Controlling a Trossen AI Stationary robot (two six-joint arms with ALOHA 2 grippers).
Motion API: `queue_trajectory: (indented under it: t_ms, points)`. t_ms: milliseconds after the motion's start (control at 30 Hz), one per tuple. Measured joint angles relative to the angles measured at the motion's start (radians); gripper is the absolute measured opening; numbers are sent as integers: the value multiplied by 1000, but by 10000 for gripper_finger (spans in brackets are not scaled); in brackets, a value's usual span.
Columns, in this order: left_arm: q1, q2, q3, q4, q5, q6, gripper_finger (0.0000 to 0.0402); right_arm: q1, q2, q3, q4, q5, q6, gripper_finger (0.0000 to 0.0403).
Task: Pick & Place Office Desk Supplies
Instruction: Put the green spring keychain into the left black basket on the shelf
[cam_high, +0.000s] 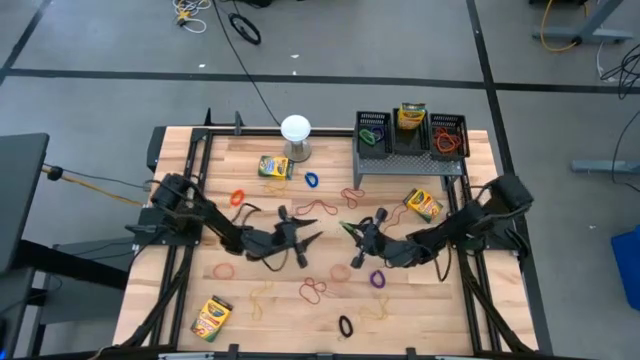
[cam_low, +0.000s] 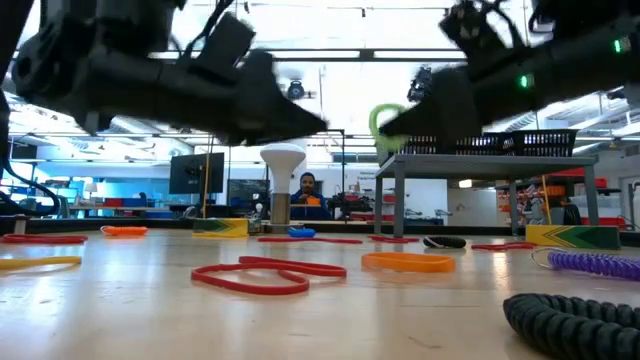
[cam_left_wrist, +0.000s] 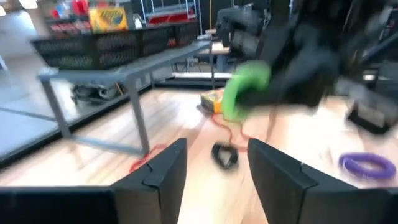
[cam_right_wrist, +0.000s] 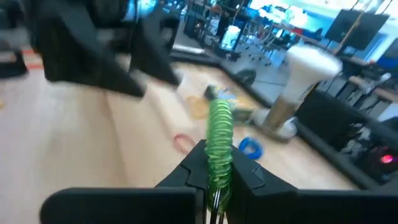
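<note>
At the table's middle, my right gripper (cam_high: 353, 231) is shut on a green coiled band (cam_right_wrist: 219, 134), held above the wood. My left gripper (cam_high: 314, 238) faces it from the left, a short way off, open with nothing between its fingers (cam_left_wrist: 214, 155). Three black mesh bins (cam_high: 411, 134) stand on a grey riser (cam_high: 405, 162) at the far right; the middle bin holds a crayon box (cam_high: 411, 116). More crayon boxes (cam_high: 274, 166) (cam_high: 424, 204) (cam_high: 211, 317) and several loose bands lie flat on the table. My right gripper pinches one end of the green coiled band (cam_right_wrist: 217, 163) between its two fingers. The fingers lie about level, pointing toward the table's left. The rest of the band (cam_low: 384, 120) sticks out past the fingertips, lifted clear of the table.
A white globe on a stand (cam_high: 296, 131) is at the far middle. On the wood lie a purple coil (cam_high: 378, 279), a black coil (cam_high: 346, 326), a blue band (cam_high: 311, 181) and red bands (cam_high: 318, 208). The two grippers' tips are close together.
</note>
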Motion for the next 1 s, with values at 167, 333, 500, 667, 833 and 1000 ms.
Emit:
queue_trajectory:
  t_ms: [167,333,500,667,833,1000]
  points:
    - [73,-43,-169,130,153,-115,170,-53,-243,3,-75,94,-196,19]
    - [119,-41,-231,170,181,-174,143,-208,-501,125,-454,128,-220,18]
    - [123,-41,-224,153,187,-167,134,-493,-549,373,-1032,-166,60,18]
    - [123,-41,-213,132,213,-158,134,-729,-427,552,-1311,-366,138,21]
    - [123,-40,-213,101,215,-158,133,-855,-302,666,-1495,-549,121,21]
    - [123,-40,-213,85,216,-171,133,-931,-252,731,-1606,-715,103,20]
